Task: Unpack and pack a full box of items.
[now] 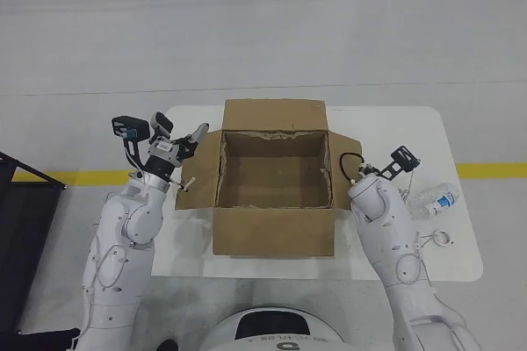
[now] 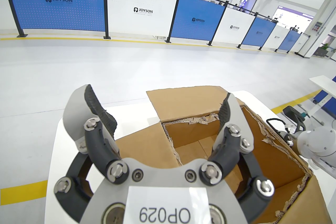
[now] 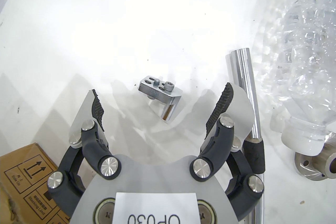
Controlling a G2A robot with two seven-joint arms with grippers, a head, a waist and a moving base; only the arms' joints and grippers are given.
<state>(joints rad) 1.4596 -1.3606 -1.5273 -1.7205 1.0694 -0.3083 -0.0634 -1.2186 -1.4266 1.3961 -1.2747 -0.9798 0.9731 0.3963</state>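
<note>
Beside box (image 1: 272, 231), right tool (image 3: 161, 90) spread, over bracket (image 3: 158, 94)

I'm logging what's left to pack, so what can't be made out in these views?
Box floor, left wrist view: near part hidden by the left gripper.
Bottle, right wrist view: body cut off by the edge.
Flange, same view: partly behind the bottle's cap and cut by the edge.
Rod, same view: one end runs off the edge.
Small ring-like item, top view: too small to identify.
</note>
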